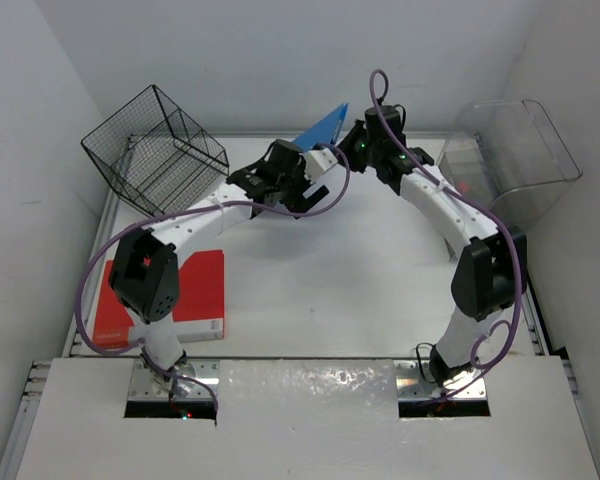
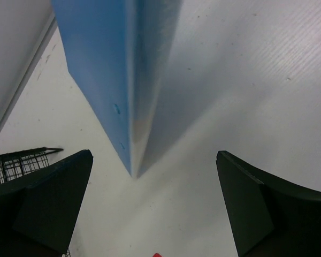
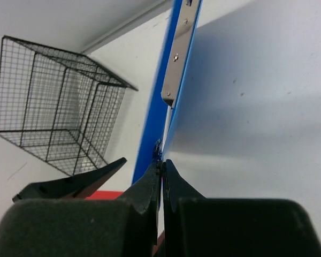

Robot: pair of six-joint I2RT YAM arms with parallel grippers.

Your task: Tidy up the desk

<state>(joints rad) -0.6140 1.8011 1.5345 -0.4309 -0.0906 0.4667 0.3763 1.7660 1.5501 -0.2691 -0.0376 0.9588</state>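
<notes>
A blue folder (image 1: 325,127) with a metal clip strip stands on edge at the back middle of the white desk (image 1: 320,270). My right gripper (image 1: 348,138) is shut on the folder's cover; in the right wrist view its jaws (image 3: 162,163) pinch the thin blue edge (image 3: 174,101). My left gripper (image 1: 302,190) is open and empty just in front of the folder. In the left wrist view the folder's lower corner (image 2: 129,123) stands ahead of the wide-open fingers, clear of both.
A black wire basket (image 1: 155,150) sits tilted at the back left, also in the right wrist view (image 3: 53,107). A red book (image 1: 195,295) lies flat at the left under my left arm. A clear plastic bin (image 1: 510,150) stands at the back right.
</notes>
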